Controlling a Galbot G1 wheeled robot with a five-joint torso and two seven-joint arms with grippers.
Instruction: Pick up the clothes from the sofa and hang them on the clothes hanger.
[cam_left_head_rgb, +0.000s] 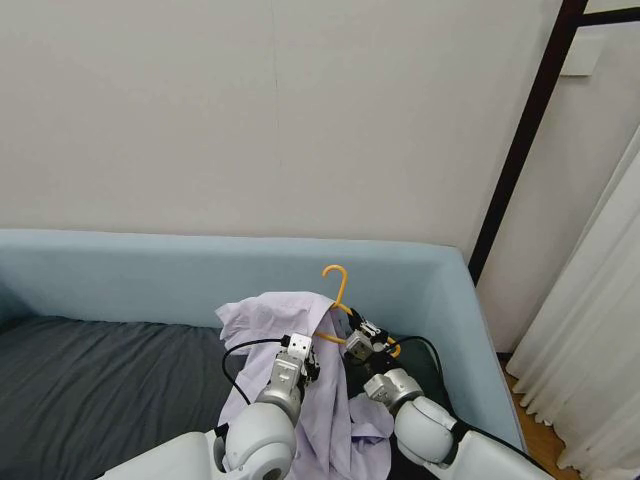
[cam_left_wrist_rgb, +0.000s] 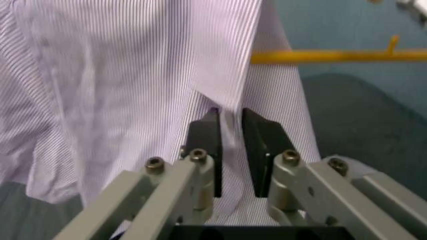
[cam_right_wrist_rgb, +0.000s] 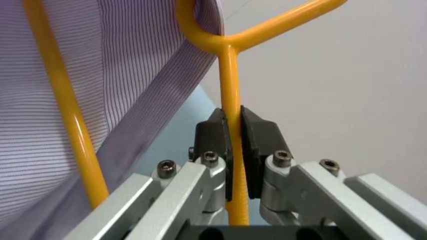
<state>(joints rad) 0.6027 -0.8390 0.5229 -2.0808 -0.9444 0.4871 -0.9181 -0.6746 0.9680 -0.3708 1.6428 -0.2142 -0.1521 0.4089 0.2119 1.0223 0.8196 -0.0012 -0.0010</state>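
**Head view with both wrist views.** Items counted: one lilac striped shirt (cam_left_head_rgb: 270, 318), one yellow hanger (cam_left_head_rgb: 339, 287), two tools, one pale blue sofa (cam_left_head_rgb: 455, 300).

The shirt is draped over the hanger. It is held up above the right end of the sofa, in front of the backrest (cam_left_head_rgb: 150, 272) and over the dark grey seat cushion (cam_left_head_rgb: 90, 385). Its lower cloth hangs down between the two arms. The hanger's single hook stands upright above the cloth.

The left tool (cam_left_head_rgb: 297, 349) is against the near face of the shirt. In the left wrist view its two black pads (cam_left_wrist_rgb: 203, 137) stand almost together, with a fold of the striped cloth loose between them. One yellow bar of the hanger crosses beyond the fold.

The right tool (cam_left_head_rgb: 360, 340) sits just beside the left one, on the shirt's right side. In the right wrist view its two pads are closed on one straight yellow rod of the hanger. This rod runs up between the pads to a bend where the wire forks. A second yellow rod lies against the cloth beside it.

Background: one plain white wall (cam_left_head_rgb: 250, 110) behind the sofa and one white curtain (cam_left_head_rgb: 600, 350) at the right edge.
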